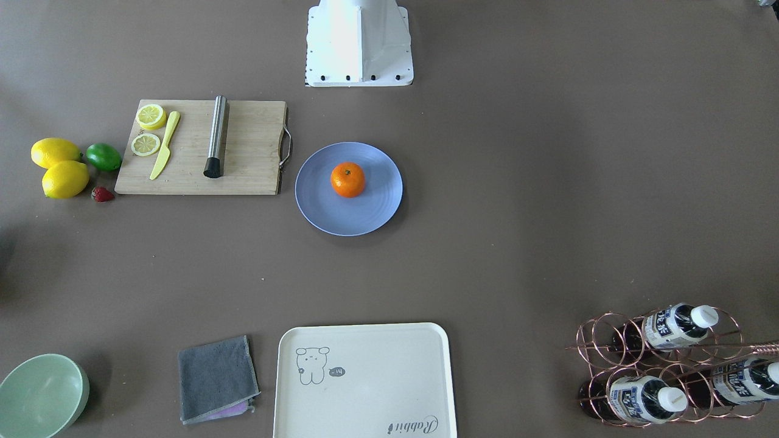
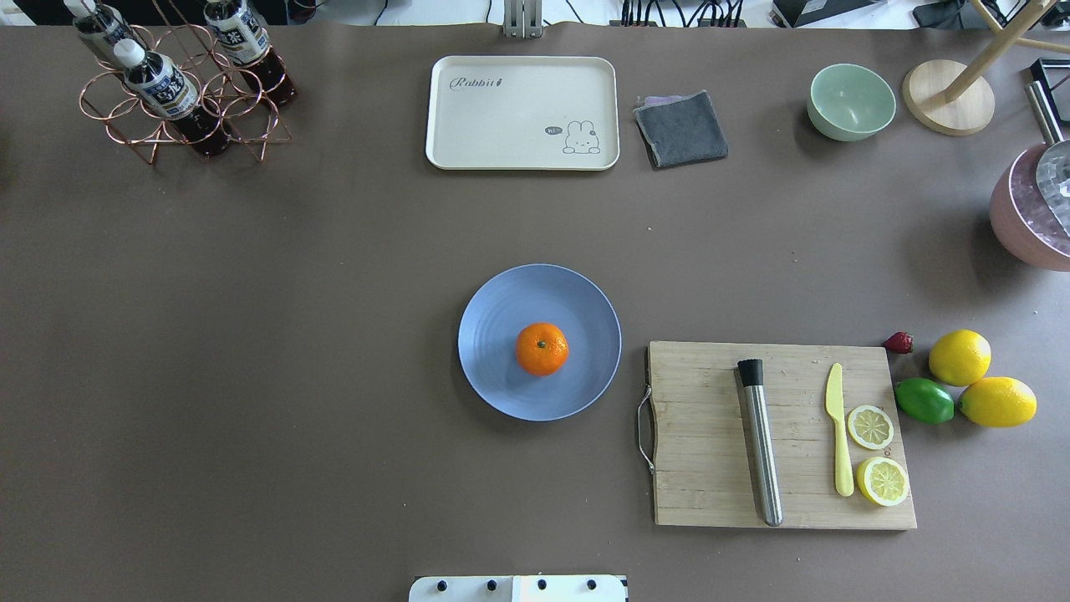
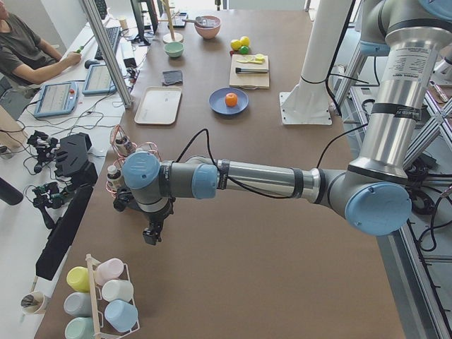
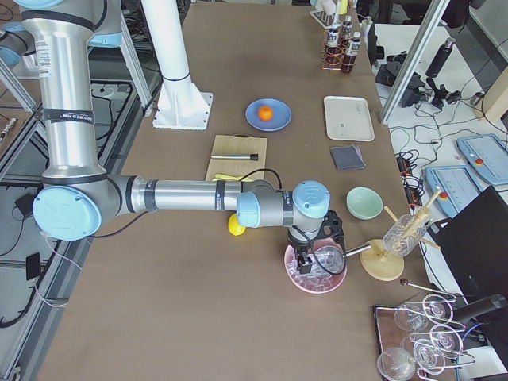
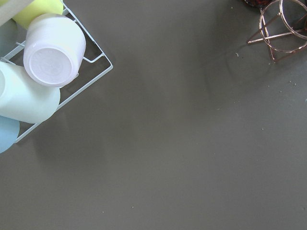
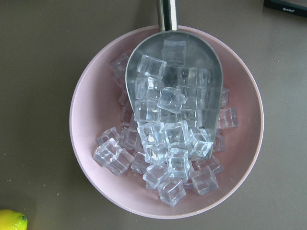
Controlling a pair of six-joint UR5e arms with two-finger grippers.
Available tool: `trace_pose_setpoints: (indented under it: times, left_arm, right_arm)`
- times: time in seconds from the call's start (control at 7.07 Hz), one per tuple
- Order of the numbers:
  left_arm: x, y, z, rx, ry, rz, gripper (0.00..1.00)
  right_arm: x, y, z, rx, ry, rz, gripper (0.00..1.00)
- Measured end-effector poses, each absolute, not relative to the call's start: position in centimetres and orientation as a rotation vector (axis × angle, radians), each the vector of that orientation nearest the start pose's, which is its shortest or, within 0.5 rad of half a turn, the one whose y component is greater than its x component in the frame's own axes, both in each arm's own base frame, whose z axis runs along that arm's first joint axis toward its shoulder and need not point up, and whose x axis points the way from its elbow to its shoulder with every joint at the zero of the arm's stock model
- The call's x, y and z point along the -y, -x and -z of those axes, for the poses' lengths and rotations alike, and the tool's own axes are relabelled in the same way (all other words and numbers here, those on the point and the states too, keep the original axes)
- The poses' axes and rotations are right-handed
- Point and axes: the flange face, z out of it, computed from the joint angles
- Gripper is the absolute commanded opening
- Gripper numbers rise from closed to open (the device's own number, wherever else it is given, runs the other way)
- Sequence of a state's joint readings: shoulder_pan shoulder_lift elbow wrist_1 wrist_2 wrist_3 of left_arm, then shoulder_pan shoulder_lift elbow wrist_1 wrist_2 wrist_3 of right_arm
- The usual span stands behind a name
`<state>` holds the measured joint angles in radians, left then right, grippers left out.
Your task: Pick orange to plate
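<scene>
Left gripper hangs high over the table at the robot's left end, between a wire rack of cups and a copper bottle rack. It shows only in the side view, so we cannot tell if its fingers are apart or together. For the right gripper we cannot tell either; it hangs over a pink bowl of ice cubes with a metal scoop in it, at the other end.

We see the orange already near the middle of the blue plate, well apart from both grippers, so we judge the task as done.

What can go wrong now is small. The orange is round and the plate shallow, so a push on the plate may roll it off. If the right arm moves low, it may catch the scoop handle and spill ice; the left one may hook a rack.

Around the plate the table is bare on most sides. Only the cutting board lies near, on the robot's right.
</scene>
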<state>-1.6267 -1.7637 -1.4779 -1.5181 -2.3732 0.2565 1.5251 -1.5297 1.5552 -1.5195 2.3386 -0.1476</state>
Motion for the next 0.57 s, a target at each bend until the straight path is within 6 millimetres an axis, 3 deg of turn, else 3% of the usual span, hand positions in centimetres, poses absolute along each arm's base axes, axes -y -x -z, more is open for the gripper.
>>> trace_pose_setpoints:
  times: [0.57]
  left_arm:
    - [56.38, 8.73, -61.71, -0.786, -0.174, -0.221, 0.97]
  right_arm:
    - [52.06, -3.90, -63.89, 0.779, -0.110, 0.205, 1.00]
